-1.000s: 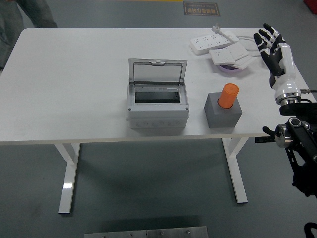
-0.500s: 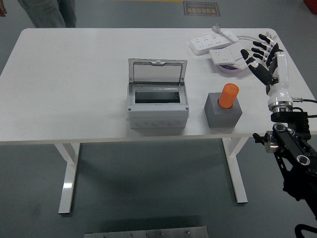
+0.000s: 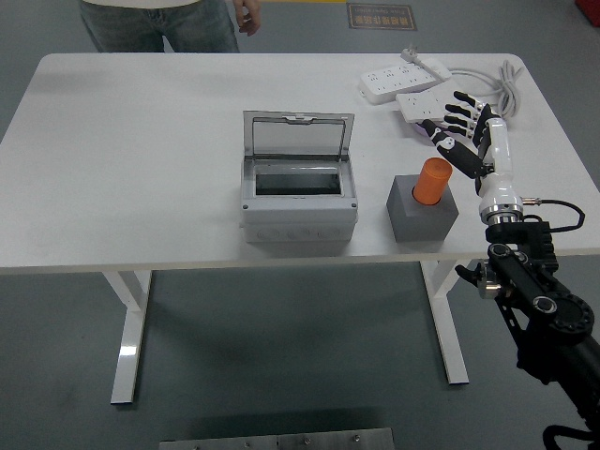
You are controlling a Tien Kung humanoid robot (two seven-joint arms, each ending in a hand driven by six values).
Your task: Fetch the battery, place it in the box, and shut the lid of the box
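Reaching in from the right, the right hand (image 3: 466, 131) hovers over the white counter (image 3: 141, 169) with its fingers spread and holds nothing. It is just beside the orange battery (image 3: 432, 181), which stands upright in a grey block (image 3: 421, 211). The grey box (image 3: 298, 192) is to the left of the block, apart from it, its lid (image 3: 298, 135) standing open. A person (image 3: 164, 23) stands at the far side.
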